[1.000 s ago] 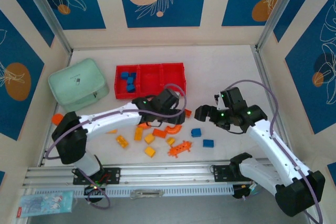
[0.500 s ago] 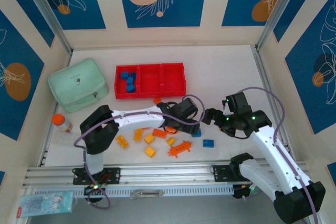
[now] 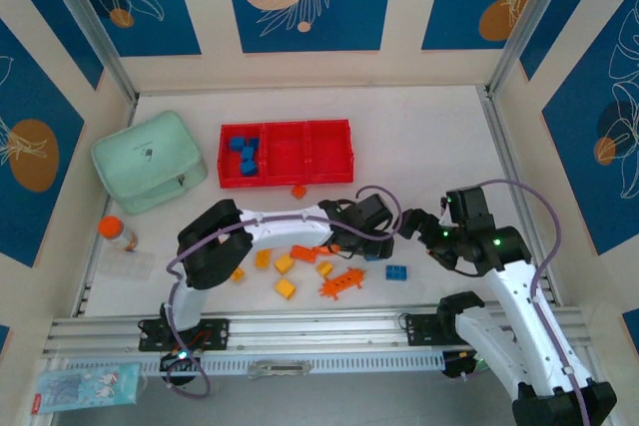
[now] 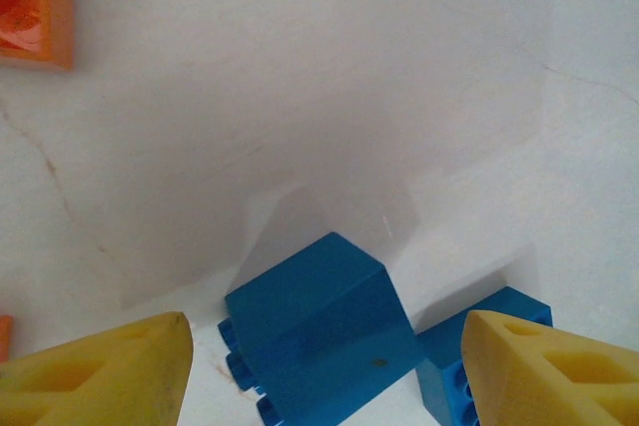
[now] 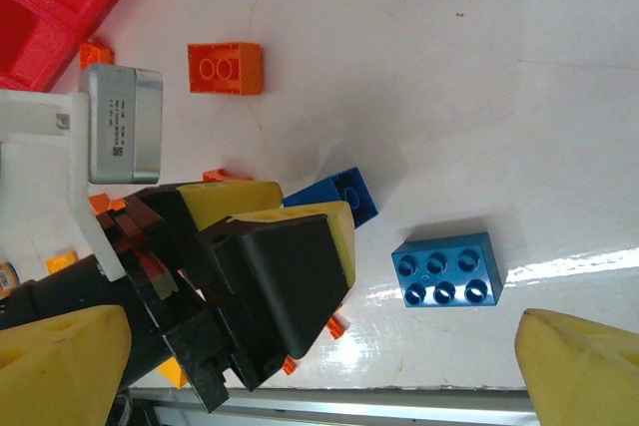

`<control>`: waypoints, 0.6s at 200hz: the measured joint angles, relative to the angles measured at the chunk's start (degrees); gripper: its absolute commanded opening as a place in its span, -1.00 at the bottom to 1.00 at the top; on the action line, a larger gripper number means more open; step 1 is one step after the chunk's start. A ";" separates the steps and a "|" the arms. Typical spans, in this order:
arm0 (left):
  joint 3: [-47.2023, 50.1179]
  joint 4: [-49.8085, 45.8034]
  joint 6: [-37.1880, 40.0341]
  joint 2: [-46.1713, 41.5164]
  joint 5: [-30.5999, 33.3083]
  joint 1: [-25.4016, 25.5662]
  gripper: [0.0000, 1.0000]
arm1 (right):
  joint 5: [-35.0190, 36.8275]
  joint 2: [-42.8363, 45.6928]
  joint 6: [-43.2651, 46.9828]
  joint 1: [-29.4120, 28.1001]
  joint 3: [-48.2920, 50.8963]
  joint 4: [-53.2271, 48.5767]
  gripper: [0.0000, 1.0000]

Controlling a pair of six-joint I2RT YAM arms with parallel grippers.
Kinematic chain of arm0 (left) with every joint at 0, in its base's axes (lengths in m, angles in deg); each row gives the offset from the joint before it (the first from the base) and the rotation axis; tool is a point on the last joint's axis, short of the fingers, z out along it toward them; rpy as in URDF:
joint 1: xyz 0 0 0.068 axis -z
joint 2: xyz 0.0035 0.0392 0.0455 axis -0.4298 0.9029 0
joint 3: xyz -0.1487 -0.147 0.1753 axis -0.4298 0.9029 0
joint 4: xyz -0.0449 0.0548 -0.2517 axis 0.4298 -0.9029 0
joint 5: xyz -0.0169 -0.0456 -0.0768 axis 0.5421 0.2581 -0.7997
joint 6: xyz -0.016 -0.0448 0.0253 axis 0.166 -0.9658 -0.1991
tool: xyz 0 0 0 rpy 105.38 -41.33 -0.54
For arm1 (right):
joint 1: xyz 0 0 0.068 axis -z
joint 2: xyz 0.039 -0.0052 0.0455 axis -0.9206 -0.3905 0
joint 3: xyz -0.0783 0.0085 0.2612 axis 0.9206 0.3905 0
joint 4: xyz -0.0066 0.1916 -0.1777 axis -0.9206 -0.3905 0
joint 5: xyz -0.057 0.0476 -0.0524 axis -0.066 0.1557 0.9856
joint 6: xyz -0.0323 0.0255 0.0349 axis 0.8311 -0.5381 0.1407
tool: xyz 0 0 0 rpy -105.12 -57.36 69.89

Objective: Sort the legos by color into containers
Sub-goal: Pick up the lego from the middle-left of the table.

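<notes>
My left gripper (image 3: pixel 380 243) is open and low over the table, its yellow fingertips on either side of a small blue lego (image 4: pixel 319 331) lying on its side, without touching it. A second, six-stud blue lego (image 5: pixel 444 268) lies just to its right (image 3: pixel 396 271). My right gripper (image 3: pixel 411 223) hovers open close beside the left one, nothing between its fingers (image 5: pixel 584 366). The red tray (image 3: pixel 321 137) stands further back; its left compartment holds blue legos (image 3: pixel 245 154). Orange and yellow legos (image 3: pixel 286 287) lie scattered under the left arm.
A single orange lego (image 3: pixel 298 191) sits just in front of the tray. The mint green box (image 3: pixel 150 160) stands at the left, an orange-capped bottle (image 3: pixel 117 233) near it. The metal rail (image 3: pixel 300 328) runs along the near edge.
The left arm has stretched to the right and lowered its gripper over the small blue lego. The right gripper has drawn back to the right.
</notes>
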State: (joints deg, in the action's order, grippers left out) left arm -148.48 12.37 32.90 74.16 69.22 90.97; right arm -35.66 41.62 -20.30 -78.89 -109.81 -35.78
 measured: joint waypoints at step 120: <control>-5.18 -4.15 -1.57 4.55 4.85 1.42 -0.07 | -1.33 0.22 0.55 2.16 0.87 -1.07 0.98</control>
State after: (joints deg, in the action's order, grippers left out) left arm -153.66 8.22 31.33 78.70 74.07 92.39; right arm -37.00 41.84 -19.75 -76.73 -108.94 -36.85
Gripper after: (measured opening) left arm 0.476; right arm 0.991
